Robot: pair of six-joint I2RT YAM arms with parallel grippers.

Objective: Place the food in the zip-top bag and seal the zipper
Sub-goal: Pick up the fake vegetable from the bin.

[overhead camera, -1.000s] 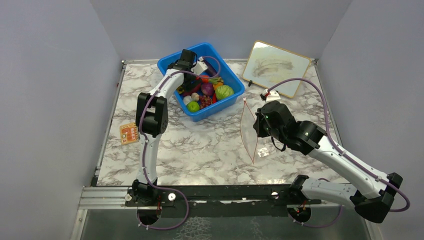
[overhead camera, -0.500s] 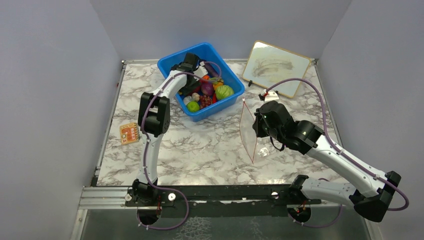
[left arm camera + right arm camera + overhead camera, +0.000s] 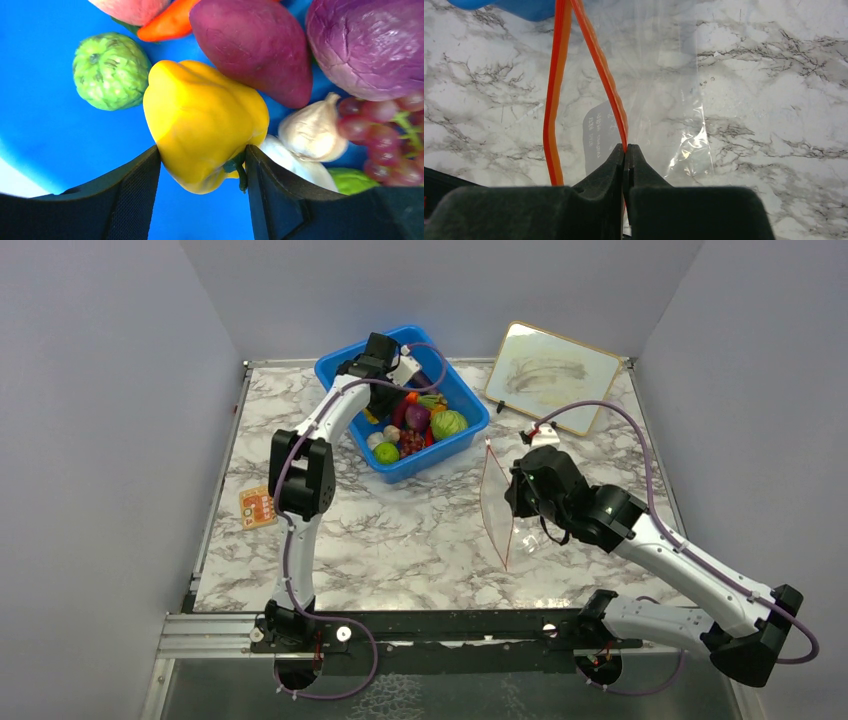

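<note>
- The right gripper [image 3: 625,150] has its jaws pressed together, pinching one side of the zipper [image 3: 600,70].
- The bag [image 3: 664,80] has its mouth open, above the table [image 3: 774,75].
- Farther back, in the bin [image 3: 40,125], the left gripper [image 3: 201,150] jaws touch both sides of the pepper [image 3: 200,110], among other food [image 3: 360,45].

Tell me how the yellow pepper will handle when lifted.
The pepper has glossy skin, probably slippery in the left gripper. Its lobes are rounded, so it may twist or roll. It looks like moulded plastic, likely light and stiff.
</note>
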